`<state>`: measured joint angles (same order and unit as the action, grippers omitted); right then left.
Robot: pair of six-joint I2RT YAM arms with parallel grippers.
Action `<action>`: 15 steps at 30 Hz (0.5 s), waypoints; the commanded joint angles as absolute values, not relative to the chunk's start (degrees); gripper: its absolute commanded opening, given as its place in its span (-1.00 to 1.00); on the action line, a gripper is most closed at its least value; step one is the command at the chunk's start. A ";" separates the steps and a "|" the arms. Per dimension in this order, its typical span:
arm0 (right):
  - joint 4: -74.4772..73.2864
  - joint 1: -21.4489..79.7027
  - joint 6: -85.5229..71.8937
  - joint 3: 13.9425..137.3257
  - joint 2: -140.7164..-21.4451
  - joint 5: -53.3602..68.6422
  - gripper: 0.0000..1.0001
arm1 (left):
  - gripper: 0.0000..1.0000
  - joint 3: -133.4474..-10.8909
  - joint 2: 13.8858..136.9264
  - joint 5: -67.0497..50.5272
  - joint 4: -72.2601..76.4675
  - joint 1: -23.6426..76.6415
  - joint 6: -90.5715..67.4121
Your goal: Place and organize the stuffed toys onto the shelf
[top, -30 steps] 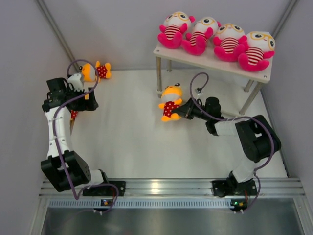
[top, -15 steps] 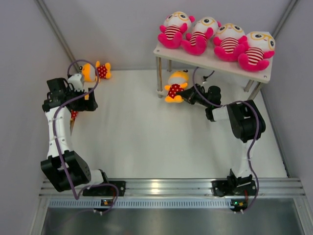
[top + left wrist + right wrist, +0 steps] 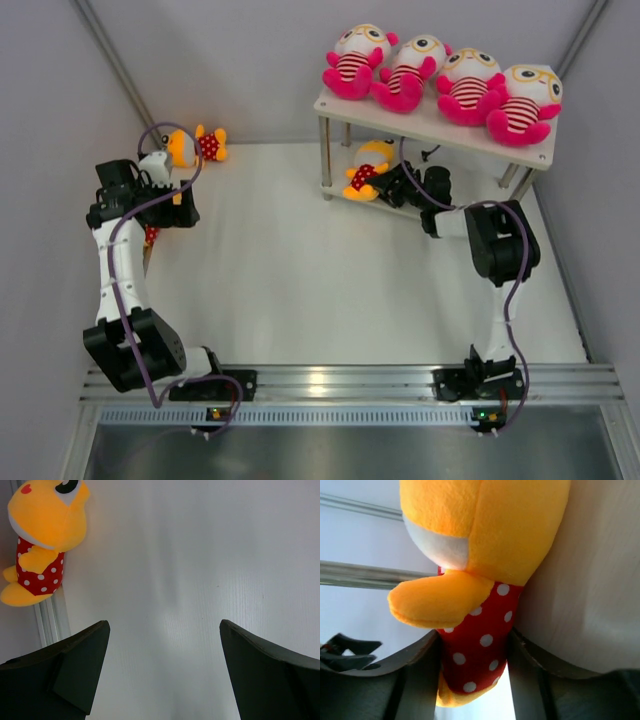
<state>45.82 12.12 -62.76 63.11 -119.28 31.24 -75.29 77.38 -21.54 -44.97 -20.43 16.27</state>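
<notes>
Four pink stuffed toys (image 3: 440, 80) lie in a row on the shelf's top board (image 3: 432, 127). My right gripper (image 3: 388, 183) is opening around the red dotted body of an orange doll (image 3: 366, 168) and lets it go at the left end of the lower board (image 3: 590, 580), under the top board. A second orange doll (image 3: 200, 145) lies at the back left by the wall. A third orange doll (image 3: 40, 540) lies against the wall rail, mostly hidden under my left arm in the top view. My left gripper (image 3: 165, 645) is open and empty above the floor.
Thin metal shelf legs (image 3: 325, 155) stand beside the doll at my right gripper. White walls close in on the left and right. A metal rail (image 3: 320, 380) runs along the near edge by the arm bases.
My right gripper has carried the orange doll from the open floor back and right, in under the shelf's top board. The left arm has not moved.
</notes>
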 commanded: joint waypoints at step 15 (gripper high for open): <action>19.35 14.41 -47.73 54.77 -95.46 8.98 0.39 | 0.96 -75.41 79.69 -12.19 -44.91 -20.30 18.80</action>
<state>23.38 12.95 -51.72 55.94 -100.95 14.46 -75.29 77.56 -19.77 -45.08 -20.43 16.82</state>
